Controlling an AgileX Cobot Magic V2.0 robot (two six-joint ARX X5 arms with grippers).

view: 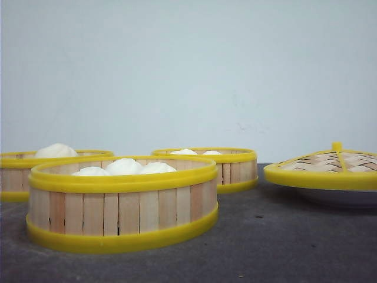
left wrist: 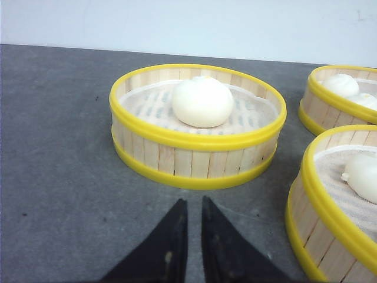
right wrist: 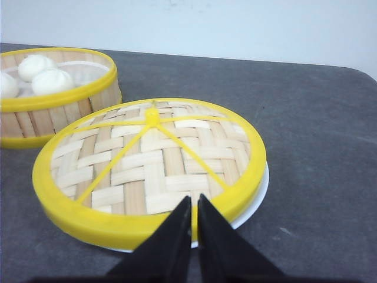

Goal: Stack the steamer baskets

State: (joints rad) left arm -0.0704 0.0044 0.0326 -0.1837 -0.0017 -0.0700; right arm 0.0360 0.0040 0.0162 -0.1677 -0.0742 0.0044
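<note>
Three steamer baskets with pale slat walls and yellow rims stand apart on the dark table. The nearest basket (view: pixel 121 203) holds three white buns. A second basket (view: pixel 17 177) at the far left holds one bun, and a third basket (view: pixel 235 171) stands behind, in the middle. In the left wrist view, my left gripper (left wrist: pixel 191 203) is shut and empty, hovering just short of the one-bun basket (left wrist: pixel 197 159). My right gripper (right wrist: pixel 193 200) is shut too, its tips over the near rim of the woven lid (right wrist: pixel 147 159). Neither gripper shows in the front view.
The yellow-rimmed woven lid (view: pixel 321 171) rests on a white plate (view: pixel 347 197) at the right. A pale wall closes off the back of the table. The right wrist view shows a bun-filled basket (right wrist: pixel 59 106) beyond the lid.
</note>
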